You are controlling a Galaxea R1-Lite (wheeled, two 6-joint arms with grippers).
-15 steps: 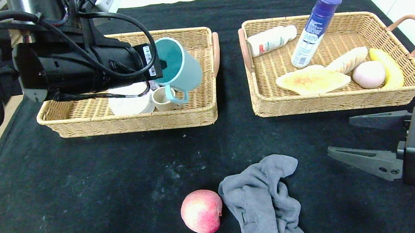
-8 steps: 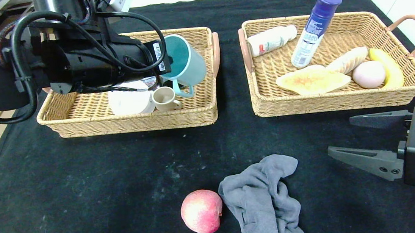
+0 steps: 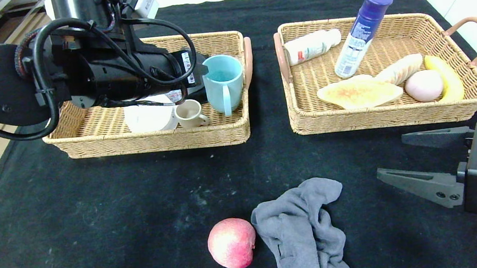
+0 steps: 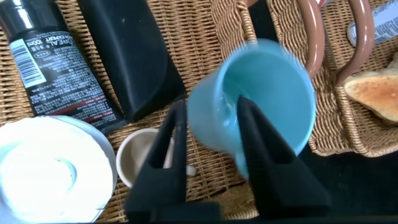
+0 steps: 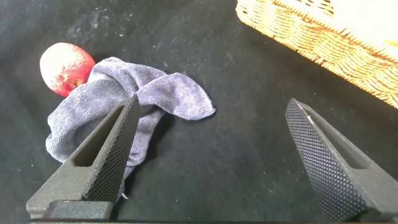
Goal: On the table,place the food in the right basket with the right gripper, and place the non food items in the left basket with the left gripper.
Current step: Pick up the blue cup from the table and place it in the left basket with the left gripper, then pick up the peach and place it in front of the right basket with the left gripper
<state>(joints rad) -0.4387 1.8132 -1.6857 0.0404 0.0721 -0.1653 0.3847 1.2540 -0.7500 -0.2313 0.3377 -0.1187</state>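
Observation:
A red-pink peach (image 3: 231, 243) lies on the black table (image 3: 97, 217) near its front edge, touching a crumpled grey cloth (image 3: 304, 228). My right gripper (image 3: 390, 155) hovers open to the right of the cloth, with nothing between its fingers. The left gripper (image 4: 212, 106) is over the left basket (image 3: 156, 139), jaws parted astride the wall of a light blue mug (image 3: 225, 82) that stands upright in the basket, one finger inside and one outside. A striped croissant (image 3: 398, 69) lies in the right basket (image 3: 394, 114).
The right basket also holds a flat bread (image 3: 359, 91), a pale pink ball (image 3: 423, 85), a banana (image 3: 445, 77), a white bottle (image 3: 313, 46) and a blue-capped bottle (image 3: 362, 30). A white bowl (image 3: 149, 116), small beige cup (image 3: 189, 112) and black tube (image 4: 53, 68) share the left basket.
The left arm has swung right over the left basket. The blue mug, tilted in the jaws before, now stands upright on the basket floor, and the jaws have parted. The right arm has not moved.

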